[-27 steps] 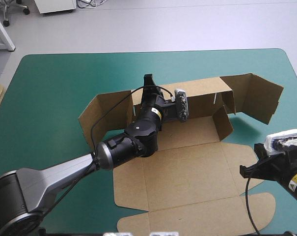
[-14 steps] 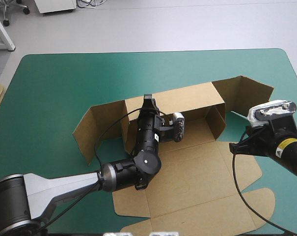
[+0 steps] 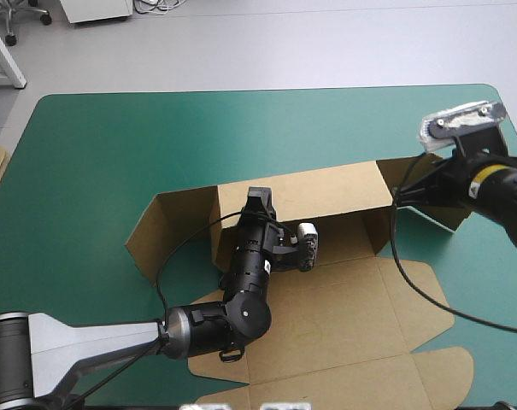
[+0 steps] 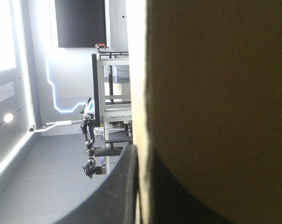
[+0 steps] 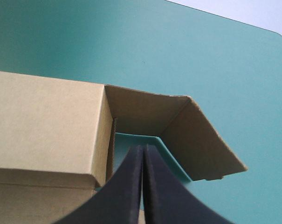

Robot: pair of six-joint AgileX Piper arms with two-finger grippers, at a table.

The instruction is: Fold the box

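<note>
The left claw point(image 3: 258, 201), clamped on the rear wall point(image 3: 301, 192) of the box point(image 3: 326, 316) at mid-counter point(image 3: 113, 145), is holding it upright, while the right claw point(image 5: 143, 154), pressed together, is arriving behind the right end flap point(image 5: 196, 135).

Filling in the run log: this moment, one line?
box: back wall raised, front panels flat | left gripper: shut on back wall | right gripper: shut, at right end flap

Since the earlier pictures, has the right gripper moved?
Yes. In the high view the right gripper moved toward the far edge of the table, beside the box.
</note>
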